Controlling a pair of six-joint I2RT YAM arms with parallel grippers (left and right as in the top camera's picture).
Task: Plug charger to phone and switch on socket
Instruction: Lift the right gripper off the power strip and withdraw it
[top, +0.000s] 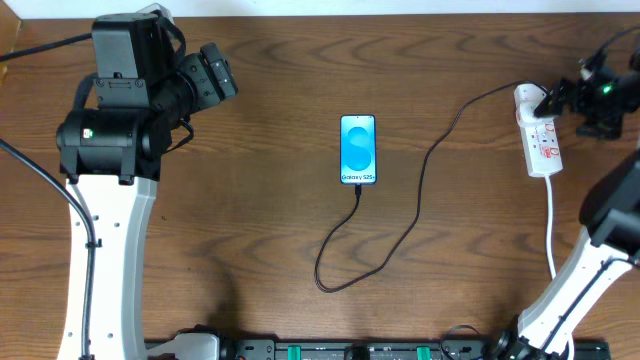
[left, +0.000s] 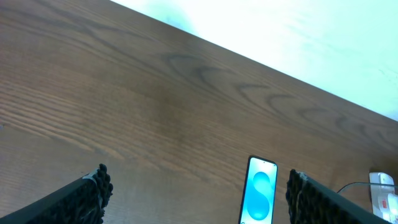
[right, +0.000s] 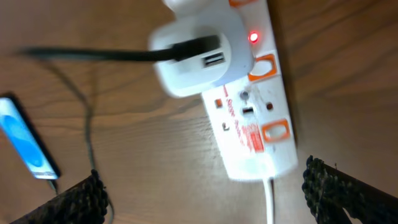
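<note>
Now you have one phone (top: 358, 150) at the table's (top: 250, 220) centre, one charger (top: 420, 190) plugged into its lower end, and one socket (top: 541, 140) far right. Your left gripper (left: 199, 186) and right gripper (right: 205, 186) both gape empty.

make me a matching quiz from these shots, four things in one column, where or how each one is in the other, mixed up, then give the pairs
Things
1. slim smartphone with blue screen
2. long thin black charger cable
3. white elongated power strip with red markings
4. small red indicator light

Places or states
A. glowing on the strip beside the white adapter
B. lying flat in the middle of the wooden table
C. at the far right in the overhead view
D. looped across the wood

Pairs: 1-B, 2-D, 3-C, 4-A
</note>
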